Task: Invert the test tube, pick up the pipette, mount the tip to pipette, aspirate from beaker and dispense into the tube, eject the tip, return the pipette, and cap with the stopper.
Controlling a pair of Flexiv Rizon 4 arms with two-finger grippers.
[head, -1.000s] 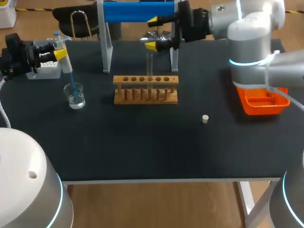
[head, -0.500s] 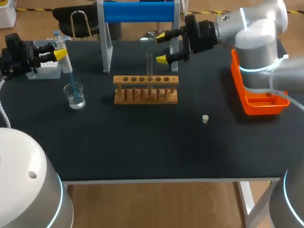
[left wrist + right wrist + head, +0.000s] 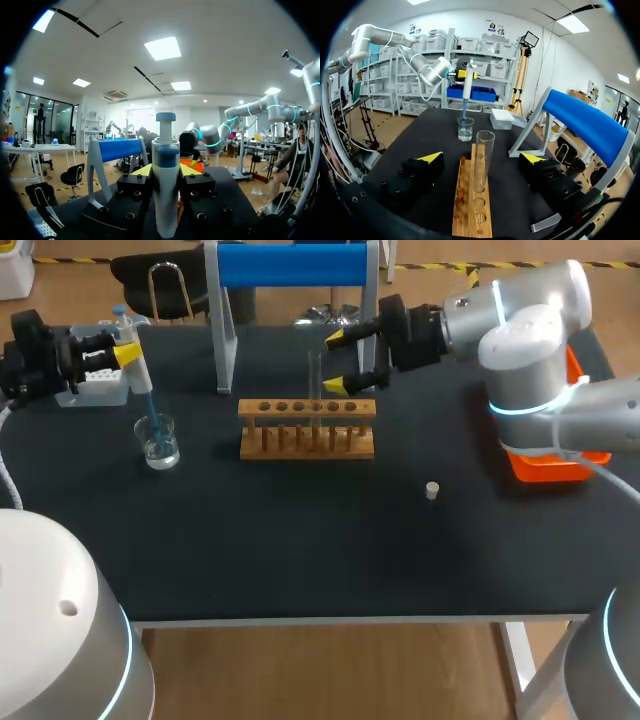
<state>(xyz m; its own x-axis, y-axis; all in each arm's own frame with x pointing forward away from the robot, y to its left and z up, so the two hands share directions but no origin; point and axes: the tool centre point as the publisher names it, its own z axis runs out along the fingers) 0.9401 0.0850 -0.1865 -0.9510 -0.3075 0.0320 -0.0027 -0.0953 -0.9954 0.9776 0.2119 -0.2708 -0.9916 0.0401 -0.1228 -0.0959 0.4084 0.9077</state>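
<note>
Aspirating: L gripper (image 3: 126, 352) clamped on pipette (image 3: 139, 370), tip in beaker (image 3: 158, 443) below. R gripper (image 3: 340, 361) apart, test tube (image 3: 315, 380) just ahead. Next, probably: lift, dispense.

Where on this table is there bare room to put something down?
The whole near strip is bare, from the wooden rack and stopper to the front edge. The back is crowded: beaker, rack, blue stand and the right gripper open just short of the test tube.
</note>
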